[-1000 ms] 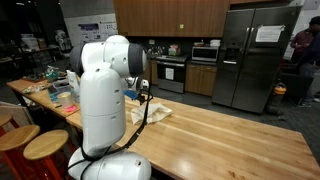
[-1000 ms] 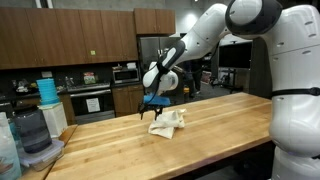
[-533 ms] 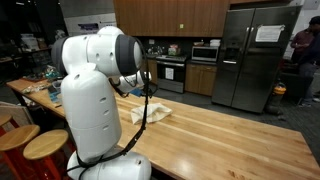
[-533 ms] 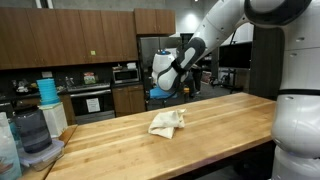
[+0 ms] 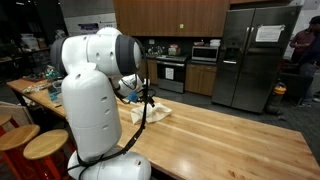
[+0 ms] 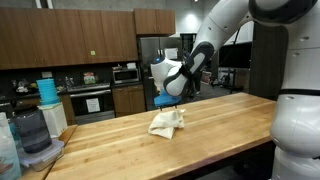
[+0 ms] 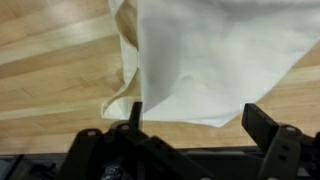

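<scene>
A crumpled cream cloth (image 5: 152,113) (image 6: 167,122) lies loose on the long wooden table (image 5: 230,135) (image 6: 222,122). My gripper (image 6: 166,100) hangs a short way above it, pointing down, and touches nothing. In the wrist view the cloth (image 7: 215,55) fills the upper right over the wood planks (image 7: 50,70). Below its edge my gripper (image 7: 200,118) stands open, its dark fingers wide apart with nothing between them. The arm's black cable crosses the gripper (image 5: 143,97) in an exterior view.
Round wooden stools (image 5: 45,146) stand by the table's near corner, and clutter (image 5: 50,90) covers its far end. A blender jar (image 6: 30,135) and stacked blue cups (image 6: 47,90) sit at one end. A fridge (image 5: 250,55) and kitchen counters are behind.
The gripper has opened to its widest and lifted off the cloth, shifting sideways above it. The arm's body has turned. The cloth stays on the table.
</scene>
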### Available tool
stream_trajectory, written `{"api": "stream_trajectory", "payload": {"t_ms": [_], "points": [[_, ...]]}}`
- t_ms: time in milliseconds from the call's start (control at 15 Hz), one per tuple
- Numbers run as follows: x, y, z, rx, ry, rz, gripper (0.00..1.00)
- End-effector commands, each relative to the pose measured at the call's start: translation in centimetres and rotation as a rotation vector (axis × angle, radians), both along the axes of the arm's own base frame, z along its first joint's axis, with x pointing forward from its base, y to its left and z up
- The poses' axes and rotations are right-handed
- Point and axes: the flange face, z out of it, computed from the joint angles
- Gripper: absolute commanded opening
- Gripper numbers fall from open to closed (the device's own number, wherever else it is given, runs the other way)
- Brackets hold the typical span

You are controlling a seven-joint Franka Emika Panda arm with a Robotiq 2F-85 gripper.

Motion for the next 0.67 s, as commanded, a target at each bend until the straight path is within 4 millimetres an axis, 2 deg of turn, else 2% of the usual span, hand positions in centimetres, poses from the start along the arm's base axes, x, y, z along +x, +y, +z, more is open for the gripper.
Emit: {"api": "stream_trajectory", "payload": {"t_ms": [0, 333, 600], "points": [[-0.4, -0.1, -2.0, -0.035, 0.099, -0.087, 1.0], [-0.3, -0.6, -4.2, -0.052, 0.265, -0.187, 1.0], [0.9, 0.2, -5.5, 0.132, 0.418, -0.14, 1.0]]}}
